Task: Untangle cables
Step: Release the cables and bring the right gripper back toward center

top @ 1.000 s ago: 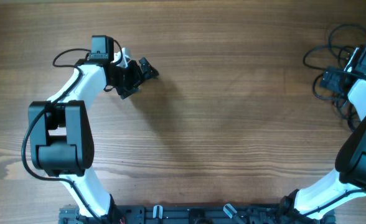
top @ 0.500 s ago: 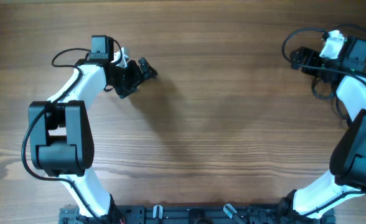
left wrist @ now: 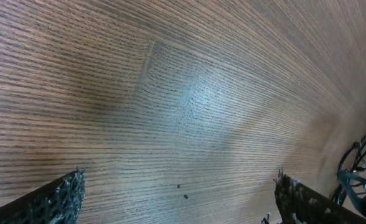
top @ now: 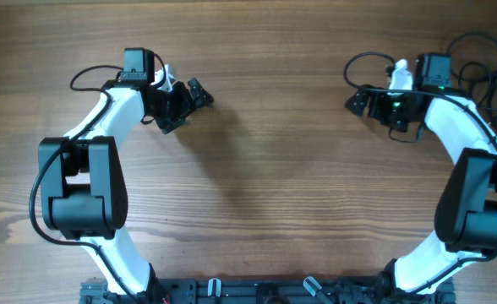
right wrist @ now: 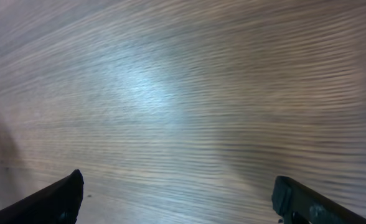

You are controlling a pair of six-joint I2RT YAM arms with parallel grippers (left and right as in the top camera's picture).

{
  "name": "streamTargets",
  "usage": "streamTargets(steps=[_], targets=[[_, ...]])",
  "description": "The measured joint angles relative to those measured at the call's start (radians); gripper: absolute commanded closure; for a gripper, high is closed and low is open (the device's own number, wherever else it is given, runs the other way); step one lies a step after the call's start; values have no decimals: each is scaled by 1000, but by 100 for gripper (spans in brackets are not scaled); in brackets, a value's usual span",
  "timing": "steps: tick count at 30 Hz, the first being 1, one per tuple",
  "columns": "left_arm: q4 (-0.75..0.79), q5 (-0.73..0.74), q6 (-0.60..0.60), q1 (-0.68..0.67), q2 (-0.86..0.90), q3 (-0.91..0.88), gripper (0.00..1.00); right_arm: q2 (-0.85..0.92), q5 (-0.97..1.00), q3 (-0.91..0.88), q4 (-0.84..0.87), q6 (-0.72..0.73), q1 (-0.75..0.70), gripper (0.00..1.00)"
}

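Cables, thin black cords in loose loops [top: 471, 38], lie on the wooden bench [top: 274, 169] to the right of your right hand [top: 358, 99]. That hand and your left hand [top: 199, 93] gape wide, both empty. Nothing is grasped yet, and your right hand is moving away from the loops.

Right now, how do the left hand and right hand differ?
The left hand is at upper left, far across the table from the cables; the right hand is at upper right, close beside them. The left hand's wrist view is sharp; the right hand's is blurred. Shared: both are open and empty.
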Motion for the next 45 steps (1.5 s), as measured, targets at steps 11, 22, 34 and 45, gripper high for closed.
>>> streamTargets(steps=[11,22,34,45], targets=[[15,-10,169,-7,0,0,0,-3,98,-101,116,33,131,0],[0,-370,241,-125,0,0,0,-4,139,-110,134,35,154,0],[0,-510,253,-169,0,0,0,-4,146,-110,135,35,154,0],[-1,-512,253,-169,0,0,0,-4,146,-110,135,35,154,0]])
